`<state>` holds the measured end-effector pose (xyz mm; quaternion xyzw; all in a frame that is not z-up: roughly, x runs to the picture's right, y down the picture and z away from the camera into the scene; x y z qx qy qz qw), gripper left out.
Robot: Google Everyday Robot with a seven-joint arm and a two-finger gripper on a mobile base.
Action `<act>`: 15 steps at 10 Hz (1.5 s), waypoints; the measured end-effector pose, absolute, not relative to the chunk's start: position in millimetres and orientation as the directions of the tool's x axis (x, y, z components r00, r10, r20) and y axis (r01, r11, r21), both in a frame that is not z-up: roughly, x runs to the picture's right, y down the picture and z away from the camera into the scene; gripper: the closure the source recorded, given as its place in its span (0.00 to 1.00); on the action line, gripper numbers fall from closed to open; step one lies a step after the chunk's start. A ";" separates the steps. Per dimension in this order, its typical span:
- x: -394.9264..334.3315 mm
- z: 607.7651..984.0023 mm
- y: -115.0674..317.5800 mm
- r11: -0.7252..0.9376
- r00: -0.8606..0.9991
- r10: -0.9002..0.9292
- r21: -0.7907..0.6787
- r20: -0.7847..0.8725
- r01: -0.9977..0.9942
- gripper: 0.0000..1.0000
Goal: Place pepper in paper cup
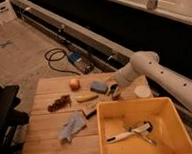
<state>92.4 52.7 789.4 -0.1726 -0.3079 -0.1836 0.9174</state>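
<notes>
Pepper cannot be made out, probably hidden under the gripper [114,89], which sits well above the bench [49,140] just left of the paper cup [142,91]; its hold cannot be told. Any carry would run rightward to that cup

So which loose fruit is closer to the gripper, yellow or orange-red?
The yellow elongated fruit; the gripper is raised near the blue sponge, and the orange-red round fruit sits beyond that sponge.

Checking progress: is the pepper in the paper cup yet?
Seemingly not: the paper cup shows only a plain pale top. The gripper is apart from it, by the blue sponge.
</notes>
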 end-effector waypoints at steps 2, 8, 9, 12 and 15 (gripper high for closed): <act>87.2 801.1 63.0 0.856 0.737 -0.222 -0.234 0.639 0.460 0.41; 88.2 827.8 77.7 0.839 0.774 -0.195 -0.306 0.602 0.450 0.47; 89.4 828.9 77.1 0.840 0.782 -0.194 -0.312 0.592 0.444 0.55; 90.7 829.7 73.9 0.843 0.797 -0.194 -0.318 0.572 0.434 0.87; 90.1 827.7 70.9 0.849 0.800 -0.198 -0.310 0.566 0.429 1.00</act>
